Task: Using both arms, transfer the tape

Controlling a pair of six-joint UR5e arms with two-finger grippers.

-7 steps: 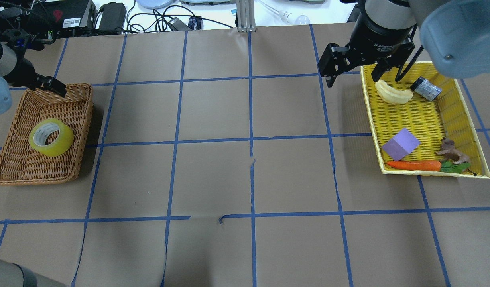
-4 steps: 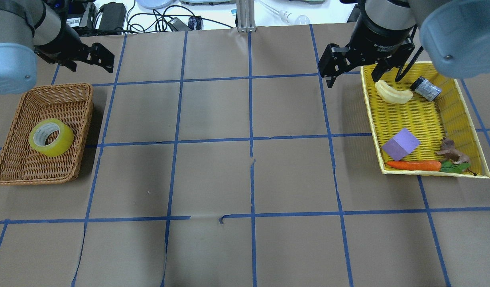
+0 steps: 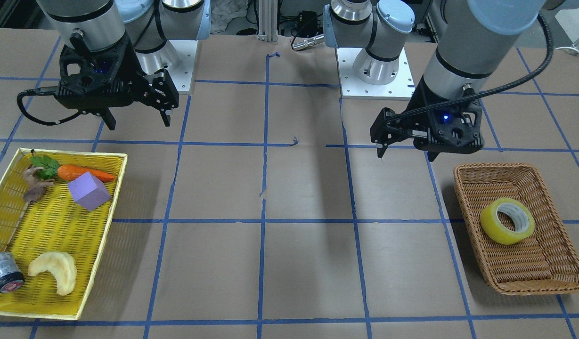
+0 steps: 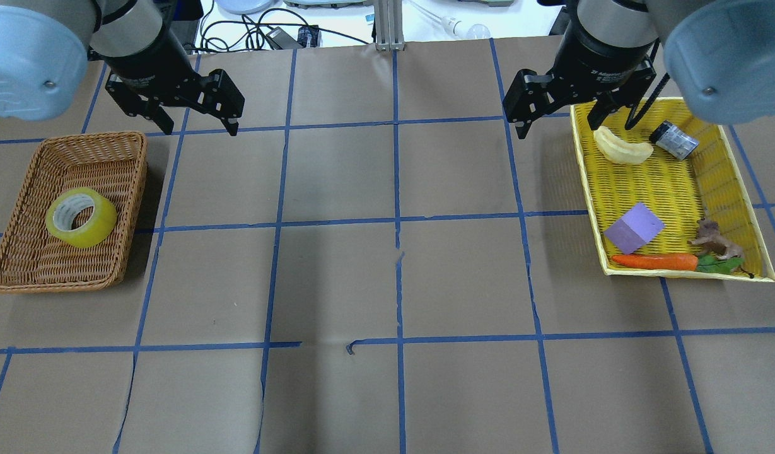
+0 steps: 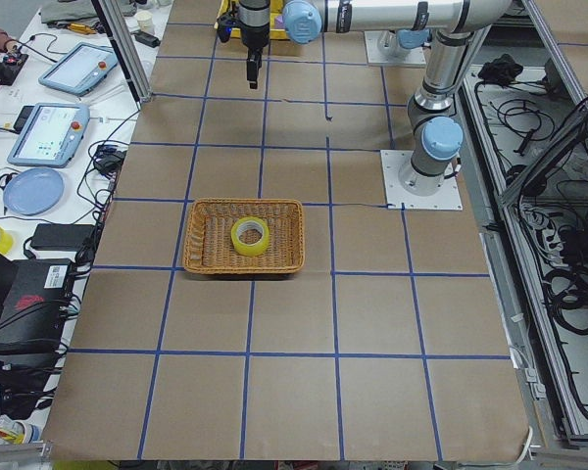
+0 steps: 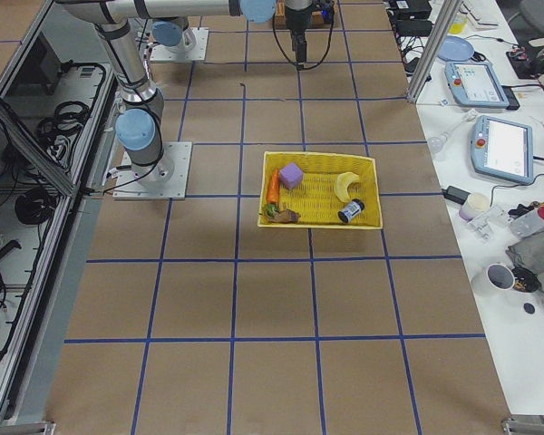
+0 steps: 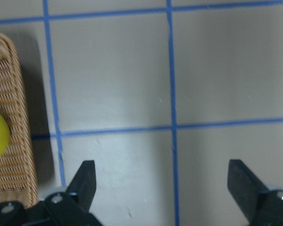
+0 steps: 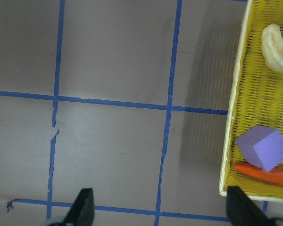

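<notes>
The tape [image 4: 81,217] lies inside the wicker basket [image 4: 21,277], near the middle of it. Its hole is turned upward and the roll is a little tilted. Nothing touches it.

In the overhead view the left gripper [image 4: 200,129] hangs above the bare table [image 4: 387,284], just beyond the basket's corner at 1 o'clock, and it is not over the basket. Its two fingers are spread wide and hold nothing. From this gripper the tape is at about 8 o'clock, clearly apart from it. The left wrist camera agrees: both black fingers [image 7: 85,179] stand far from each other at the bottom of the picture, with only brown paper and blue lines between them. The basket is at the edge at 9 o'clock, and only a small yellow part of the tape shows there.

The right gripper [image 4: 559,125] is on the other side of the table, also spread and empty. It hangs over the bare table just beside the yellow tray [image 4: 579,164]. The tape is well apart from it, at about 9 o'clock.

In the tray lie a pale banana-shaped piece [image 4: 622,149], a small grey can [image 4: 674,140], a purple cube [image 4: 634,228], a carrot [image 4: 655,261] and a brown toy animal [image 4: 715,239].
</notes>
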